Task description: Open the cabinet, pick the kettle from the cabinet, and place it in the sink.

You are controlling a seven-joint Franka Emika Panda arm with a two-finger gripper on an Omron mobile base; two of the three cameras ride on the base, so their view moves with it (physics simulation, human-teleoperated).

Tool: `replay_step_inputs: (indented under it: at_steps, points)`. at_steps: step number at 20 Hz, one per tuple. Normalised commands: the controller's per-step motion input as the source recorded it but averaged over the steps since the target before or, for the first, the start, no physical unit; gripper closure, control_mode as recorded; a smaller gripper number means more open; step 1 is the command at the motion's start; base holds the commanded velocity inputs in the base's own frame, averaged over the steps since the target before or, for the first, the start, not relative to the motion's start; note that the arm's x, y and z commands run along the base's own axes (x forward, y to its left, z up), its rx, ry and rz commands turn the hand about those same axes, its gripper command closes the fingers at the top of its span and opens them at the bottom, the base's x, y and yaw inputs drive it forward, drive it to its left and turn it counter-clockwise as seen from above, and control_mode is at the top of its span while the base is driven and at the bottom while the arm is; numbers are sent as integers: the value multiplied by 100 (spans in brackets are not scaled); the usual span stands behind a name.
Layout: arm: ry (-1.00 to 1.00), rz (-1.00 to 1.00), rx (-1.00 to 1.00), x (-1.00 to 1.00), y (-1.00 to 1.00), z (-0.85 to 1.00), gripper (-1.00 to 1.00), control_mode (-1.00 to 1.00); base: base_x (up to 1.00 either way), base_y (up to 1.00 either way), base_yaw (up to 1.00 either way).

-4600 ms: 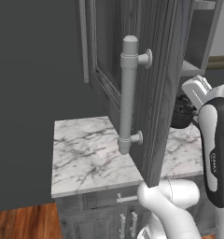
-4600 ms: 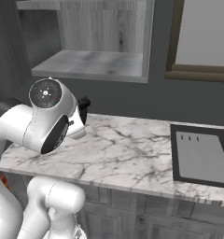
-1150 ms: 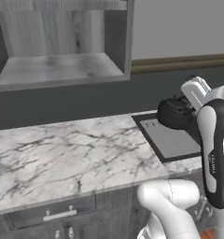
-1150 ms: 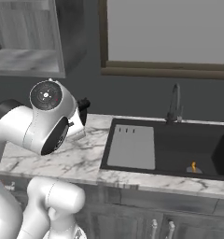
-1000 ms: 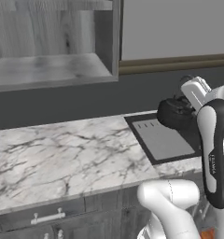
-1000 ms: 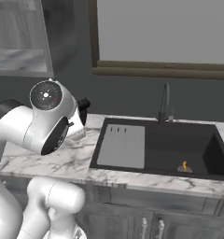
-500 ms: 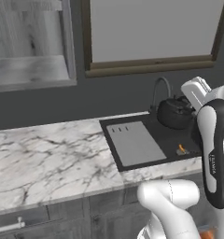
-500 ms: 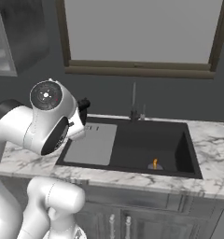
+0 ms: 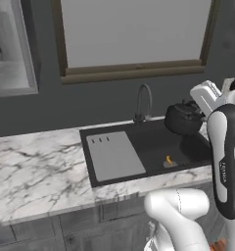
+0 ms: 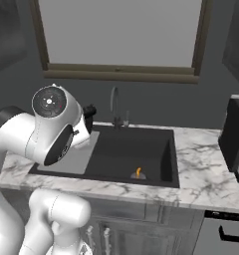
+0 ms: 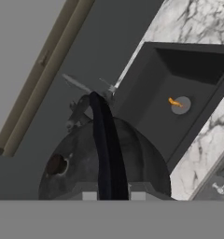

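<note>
You have the kettle (image 9: 184, 117) up in the air in front of the left part of the sink (image 9: 153, 147), well above the basin floor. The gripper (image 11: 110, 193) sits at the kettle's arched handle, which runs straight up between the fingertips in the hand view; it looks clamped on that handle, with the tips themselves showing on both sides of it.

The basin is open ahead of you, with only the small orange piece at the drain (image 9: 168, 161) on its floor. The faucet (image 9: 143, 100) stands at the far rim, beyond the kettle, and the drainboard (image 9: 114, 156) takes the left part of the sink.

To do this step well, bring the kettle rightward and farther forward so it hangs over the middle of the black basin, clear of the faucet and the right wall. Then lower it straight down, keeping it level, until its base rests on the floor. Release only once it sits; a drop from this height would likely tip it.
</note>
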Motion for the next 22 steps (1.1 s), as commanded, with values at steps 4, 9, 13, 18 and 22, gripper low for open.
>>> replay_step_inputs:
  at_steps: [4,9,13,18,22]
  points:
    - [0,0,0,0,0,0,100,100,36,-52,2]
    - [0,0,0,0,0,0,100,100,41,-48,3]
    - [0,0,0,0,0,0,100,100,45,-43,8]
    - [0,0,0,0,0,0,100,100,22,-47,10]
    - [0,0,0,0,0,0,100,100,0,-39,7]
